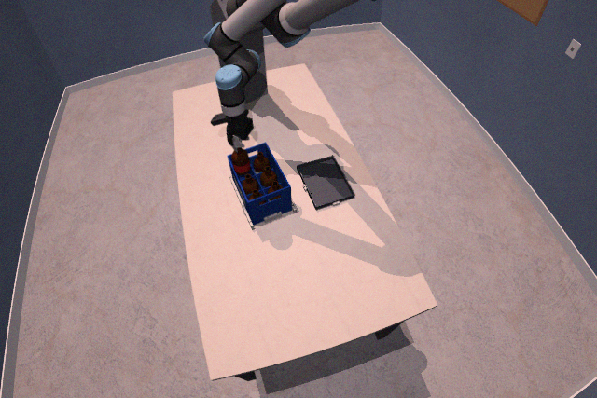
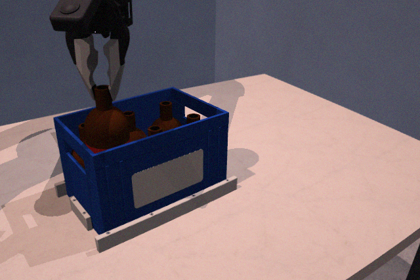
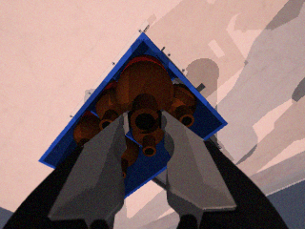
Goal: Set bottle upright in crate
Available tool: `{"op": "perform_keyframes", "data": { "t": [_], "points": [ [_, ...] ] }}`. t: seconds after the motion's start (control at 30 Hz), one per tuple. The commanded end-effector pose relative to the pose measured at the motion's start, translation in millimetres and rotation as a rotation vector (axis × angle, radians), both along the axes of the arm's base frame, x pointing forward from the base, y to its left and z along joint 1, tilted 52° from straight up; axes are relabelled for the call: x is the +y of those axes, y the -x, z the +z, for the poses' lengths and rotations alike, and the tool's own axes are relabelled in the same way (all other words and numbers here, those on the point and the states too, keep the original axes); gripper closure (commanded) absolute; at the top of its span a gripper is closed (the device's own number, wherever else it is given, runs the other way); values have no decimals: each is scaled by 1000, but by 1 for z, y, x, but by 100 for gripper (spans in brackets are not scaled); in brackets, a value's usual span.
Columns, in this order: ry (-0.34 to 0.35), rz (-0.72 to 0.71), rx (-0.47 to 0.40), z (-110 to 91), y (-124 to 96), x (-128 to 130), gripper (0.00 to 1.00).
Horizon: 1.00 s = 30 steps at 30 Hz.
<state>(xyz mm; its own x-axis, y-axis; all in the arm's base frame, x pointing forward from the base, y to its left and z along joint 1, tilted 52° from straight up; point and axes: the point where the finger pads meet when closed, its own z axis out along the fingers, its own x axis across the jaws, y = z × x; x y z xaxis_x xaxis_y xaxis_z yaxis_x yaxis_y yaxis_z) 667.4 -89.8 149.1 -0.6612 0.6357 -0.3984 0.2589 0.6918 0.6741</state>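
1. The claw point(image 1: 237, 144) point(image 2: 103, 95) point(image 3: 145, 112), with angular grey fingers, is clenched on the neck of the round-shouldered brown bottle point(image 1: 241, 162) point(image 2: 106, 128) point(image 3: 143, 88).
2. That bottle, red-banded and roughly upright, is partly inside a corner compartment, higher than its neighbours; its base is hidden.
3. The blue, straight-walled crate point(image 1: 270, 212) point(image 2: 115, 172) point(image 3: 216, 125) holds other brown bottles point(image 1: 268, 177) point(image 2: 166, 124) point(image 3: 86, 126).
4. The flat, dark, rimmed tray point(image 1: 327, 184) lies bare on the pale, faintly mottled desk point(image 1: 289, 287) point(image 2: 305, 185) point(image 3: 48, 48).
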Motion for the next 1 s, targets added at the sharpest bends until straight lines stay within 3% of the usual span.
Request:
{"op": "perform_keyframes", "data": {
  "t": [0.0, 0.97],
  "points": [
    [1, 0, -1, -2, -3, 1, 100],
    [1, 0, -1, -19, -22, 11, 100]
  ]
}}
